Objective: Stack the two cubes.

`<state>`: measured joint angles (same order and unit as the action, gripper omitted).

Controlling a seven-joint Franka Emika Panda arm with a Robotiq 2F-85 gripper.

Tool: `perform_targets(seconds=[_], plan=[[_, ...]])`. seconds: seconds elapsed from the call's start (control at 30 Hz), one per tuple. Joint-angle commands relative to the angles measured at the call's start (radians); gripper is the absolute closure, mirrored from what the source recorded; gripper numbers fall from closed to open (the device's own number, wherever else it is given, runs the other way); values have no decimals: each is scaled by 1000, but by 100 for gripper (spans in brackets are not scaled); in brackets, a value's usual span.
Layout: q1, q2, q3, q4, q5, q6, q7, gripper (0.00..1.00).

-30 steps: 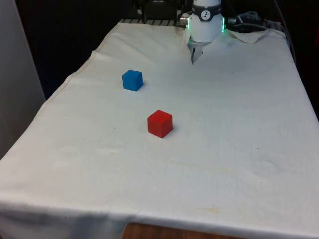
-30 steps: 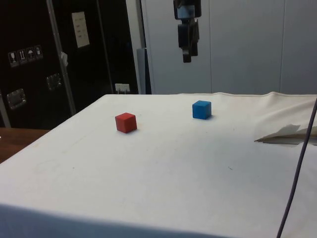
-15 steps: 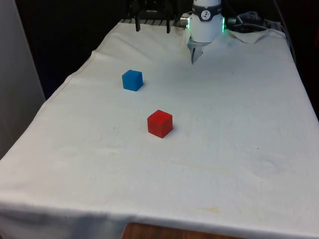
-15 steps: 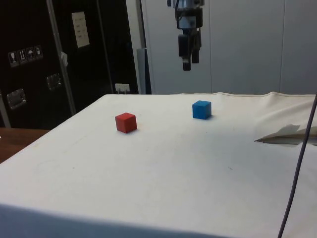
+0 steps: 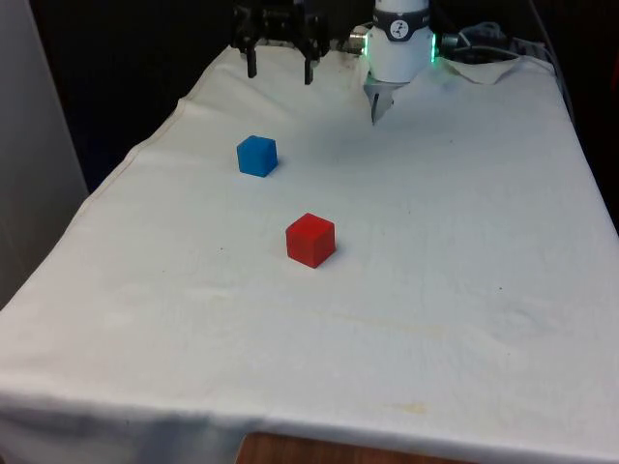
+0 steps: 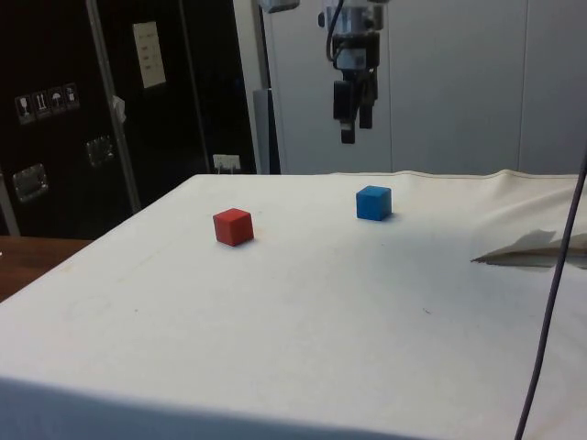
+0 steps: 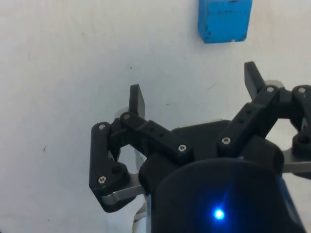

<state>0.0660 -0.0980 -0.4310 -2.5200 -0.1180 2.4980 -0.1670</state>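
Since a second ago the claw (image 5: 280, 71) has come lower and farther out over the white cloth (image 5: 435, 242); both cubes lie where they lay before. In the front view its two black fingers (image 5: 251, 66) now hang well clear of the picture's upper edge, tips pointing down, with a wide gap between them. The side view shows the claw (image 6: 354, 128) hanging in the air above the table, its tips well above the cloth (image 6: 321, 302). The wrist view has the fingers (image 7: 137, 99) spread wide with nothing between them, so the claw (image 7: 194, 87) is released and carries nothing.

The blue cube (image 5: 257, 156) sits on the cloth below the claw and a little nearer the camera in the front view, apart from the fingertips. In the side view the blue cube (image 6: 373, 203) rests just beneath and slightly to one side of the claw's tips. In the wrist view the blue cube (image 7: 225, 20) lies ahead of the spread fingers, untouched.

The red cube (image 5: 310, 240) stands farther from the claw than the blue one, well apart from it, alone on the cloth; the side view shows the red cube (image 6: 233, 226) likewise apart from the blue one. Neither cube is on the other.
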Motion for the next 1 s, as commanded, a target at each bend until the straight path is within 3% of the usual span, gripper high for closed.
perform_targets(seconds=[0.0,0.07,0.1,0.17,0.4,0.43,0.5,0.7,0.73,0.8,0.97], plan=[[-6,7,-4,-5,-16,23,10,0],[-6,16,-12,-6,-15,36,9,0],[0,12,-10,-3,0,18,0,0],[-7,28,-23,-8,-15,53,8,0],[-7,51,-49,-17,-16,91,5,0],[-1,48,-48,-13,-1,74,-3,0],[-8,59,-60,-23,-17,108,3,0],[-7,80,-86,-44,-11,161,-5,0],[-3,78,-86,-41,-2,145,-9,0],[-7,88,-94,-53,-5,183,-10,0],[-3,114,-105,-74,13,240,-18,0]])
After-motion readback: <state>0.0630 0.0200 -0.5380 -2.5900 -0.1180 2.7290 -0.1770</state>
